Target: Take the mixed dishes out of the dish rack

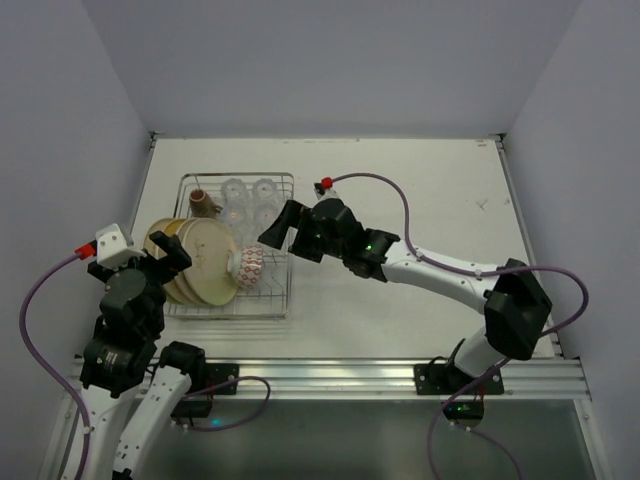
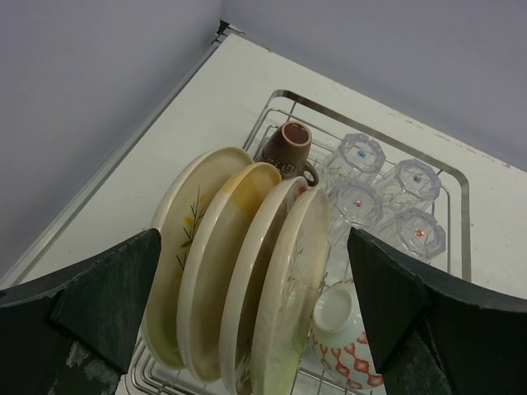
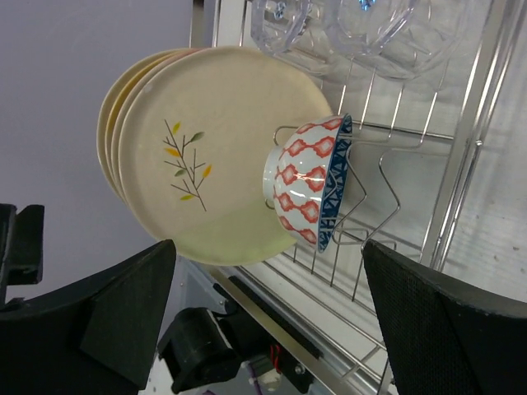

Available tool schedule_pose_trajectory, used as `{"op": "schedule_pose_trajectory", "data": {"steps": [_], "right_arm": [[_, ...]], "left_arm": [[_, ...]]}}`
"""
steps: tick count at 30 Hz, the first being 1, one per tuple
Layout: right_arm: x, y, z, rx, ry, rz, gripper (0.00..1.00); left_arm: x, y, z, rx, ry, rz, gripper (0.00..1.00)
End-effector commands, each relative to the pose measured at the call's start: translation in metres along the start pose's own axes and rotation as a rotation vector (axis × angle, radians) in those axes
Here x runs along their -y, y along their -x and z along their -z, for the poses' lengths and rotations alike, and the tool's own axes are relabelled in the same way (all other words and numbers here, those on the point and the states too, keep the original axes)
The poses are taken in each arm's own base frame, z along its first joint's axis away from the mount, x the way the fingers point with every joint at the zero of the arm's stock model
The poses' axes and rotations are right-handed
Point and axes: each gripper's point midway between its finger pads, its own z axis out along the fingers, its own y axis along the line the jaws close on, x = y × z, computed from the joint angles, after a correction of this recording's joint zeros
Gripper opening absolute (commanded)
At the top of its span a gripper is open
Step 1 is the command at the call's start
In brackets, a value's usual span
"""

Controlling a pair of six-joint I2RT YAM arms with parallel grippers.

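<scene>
Status: unloading not begun, by the look of it. All items sit in the dish rack (image 1: 240, 176), which stands at the far-left part of the worktop (image 1: 420, 200), close to its left edge.

Contents:
- Plates (image 3: 222, 148): cream, on edge in the prongs, packed close, near-left part of rack.
- Bowl (image 3: 309, 177): small, red pattern outside, blue inside. Lies on its side just right of the plates, touching or nearly touching the outermost one.
- Glasses (image 2: 360, 156): four, clear, upside down, far-right corner of rack.
- Mug (image 2: 288, 148): brown, tilted, far-left corner, beside the glasses.

Grippers:
- Left gripper (image 1: 167, 250): fingers spread wide, holding nothing. Sits at the rack's left side, lined up on the plate stack, apart from it.
- Right gripper (image 1: 277, 228): fingers also wide, nothing held. Over the rack's right rim, facing bowl and plates.

Step in hand (judged): approach and choosing the 1st pick.

Next move (judged): right arm is best placed for the bowl and needs one finger inside the rim, one outside. Left arm must slip a finger into a narrow gap btwn plates and lift one straight up clear of the prongs. Risk: knocking neighbouring plates or the bowl.
</scene>
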Motion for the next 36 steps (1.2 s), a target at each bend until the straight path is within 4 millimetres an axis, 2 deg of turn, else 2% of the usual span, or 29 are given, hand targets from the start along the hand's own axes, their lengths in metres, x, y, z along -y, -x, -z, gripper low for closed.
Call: {"op": "schedule_pose_trajectory", "data": {"steps": [1, 2, 6, 10, 16, 22, 27, 36], "right_arm": [[-0.043, 0.013, -0.01, 0.031, 0.131, -0.031, 0.97], [-0.049, 0.01, -0.013, 0.015, 0.152, -0.03, 0.97], [-0.043, -0.004, -0.032, -0.043, 0.158, -0.041, 0.95], [-0.045, -0.009, -0.042, -0.064, 0.165, -0.044, 0.93], [-0.031, -0.018, -0.057, -0.093, 0.115, -0.061, 0.93], [-0.029, -0.035, -0.066, -0.153, 0.125, -0.084, 0.93], [-0.027, -0.04, -0.071, -0.173, 0.138, -0.088, 0.93], [-0.04, -0.059, -0.076, -0.27, 0.249, -0.093, 0.92]], "left_arm": [[0.007, 0.007, -0.002, 0.035, -0.026, 0.052, 1.0], [0.008, 0.006, -0.002, 0.034, -0.028, 0.051, 1.0], [0.01, 0.005, -0.003, 0.029, -0.036, 0.044, 1.0], [0.011, 0.003, -0.004, 0.023, -0.042, 0.039, 1.0], [0.013, 0.002, -0.004, 0.017, -0.046, 0.036, 1.0], [0.013, 0.002, -0.004, 0.017, -0.048, 0.034, 1.0], [0.013, 0.001, -0.005, 0.017, -0.048, 0.033, 1.0], [0.014, 0.001, -0.005, 0.017, -0.051, 0.032, 1.0]]}}
